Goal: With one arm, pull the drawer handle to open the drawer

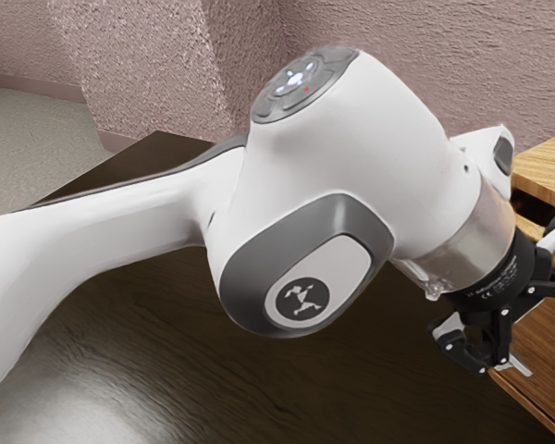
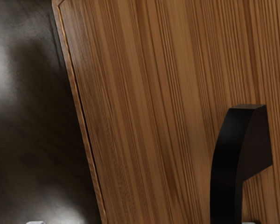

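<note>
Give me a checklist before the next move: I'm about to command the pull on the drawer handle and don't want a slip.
1. Handle close ahead in the wrist view: ok.
2. Tool near the drawer front: ok.
3. Tool gripping the handle: not yet.
4. Nothing between hand and handle in the wrist view: ok.
5. Room over the dark table to pull back: likely ok.

Drawer handle (image 2: 238, 163) runs out of the wrist view. Cabinet (image 1: 546, 171) cropped at the exterior view's right edge.
</note>
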